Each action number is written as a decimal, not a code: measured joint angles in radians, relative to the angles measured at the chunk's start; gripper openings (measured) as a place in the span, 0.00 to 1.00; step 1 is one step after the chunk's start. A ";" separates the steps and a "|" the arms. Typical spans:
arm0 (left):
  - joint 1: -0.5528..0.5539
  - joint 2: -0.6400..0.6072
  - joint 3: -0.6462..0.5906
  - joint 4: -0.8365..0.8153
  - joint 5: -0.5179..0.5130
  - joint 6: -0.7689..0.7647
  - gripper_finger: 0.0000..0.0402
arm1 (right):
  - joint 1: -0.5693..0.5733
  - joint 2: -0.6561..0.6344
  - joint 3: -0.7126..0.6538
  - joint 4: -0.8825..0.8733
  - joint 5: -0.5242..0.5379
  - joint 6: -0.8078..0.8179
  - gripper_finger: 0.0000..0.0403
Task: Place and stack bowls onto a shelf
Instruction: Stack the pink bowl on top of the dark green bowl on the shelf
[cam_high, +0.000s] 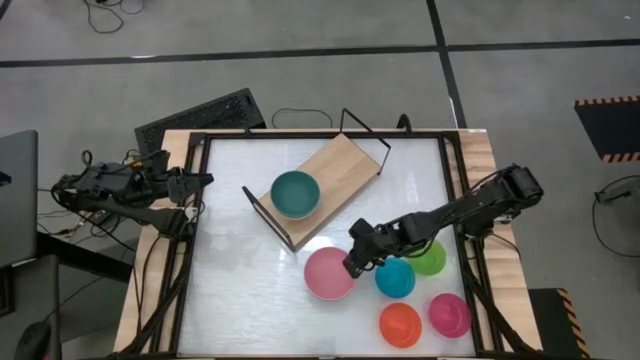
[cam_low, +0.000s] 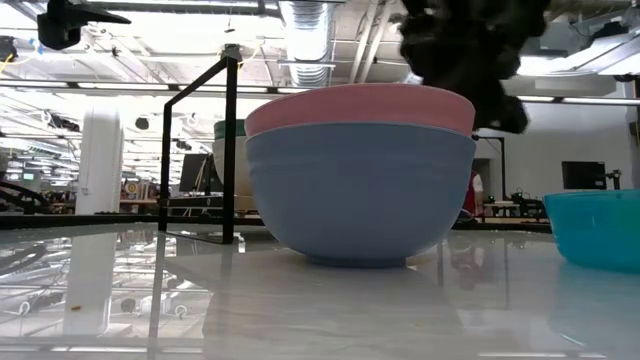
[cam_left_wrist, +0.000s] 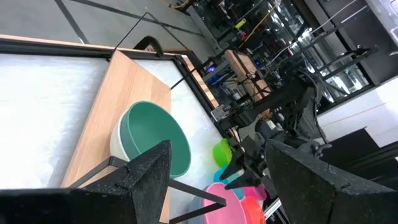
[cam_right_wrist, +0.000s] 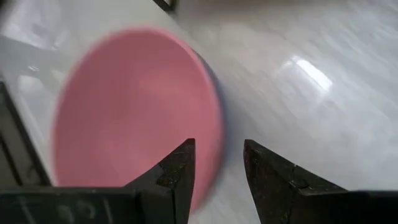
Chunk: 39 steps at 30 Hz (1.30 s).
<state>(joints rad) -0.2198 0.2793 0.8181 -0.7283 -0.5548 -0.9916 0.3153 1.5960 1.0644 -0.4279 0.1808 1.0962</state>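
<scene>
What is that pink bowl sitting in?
The pink bowl is nested inside a blue-grey bowl standing on the table. Only the pink rim shows in the low view; the rest is covered. From above, pink hides the blue-grey bowl.

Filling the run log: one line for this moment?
right gripper: open, straddling pink bowl rim | left gripper: open, waiting at table's left edge | teal bowl: on shelf

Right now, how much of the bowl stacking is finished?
Done: one teal bowl sits on the shelf. In hand: the right gripper, open, straddles the pink bowl's rim. Left: the small blue, green, orange and magenta bowls.
</scene>
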 joint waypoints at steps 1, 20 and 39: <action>0.000 0.000 0.000 0.000 0.000 0.000 0.61 | -0.001 0.009 0.011 -0.010 0.000 0.000 0.40; 0.000 -0.001 0.000 -0.003 0.009 0.022 0.61 | 0.010 0.130 0.215 -0.285 0.057 -0.021 0.04; 0.000 0.000 0.000 -0.052 0.019 0.023 0.61 | -0.008 0.122 0.227 -0.297 -0.035 0.063 0.47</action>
<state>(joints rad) -0.2199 0.2790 0.8181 -0.7799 -0.5362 -0.9684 0.3077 1.7184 1.2911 -0.7245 0.1453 1.1589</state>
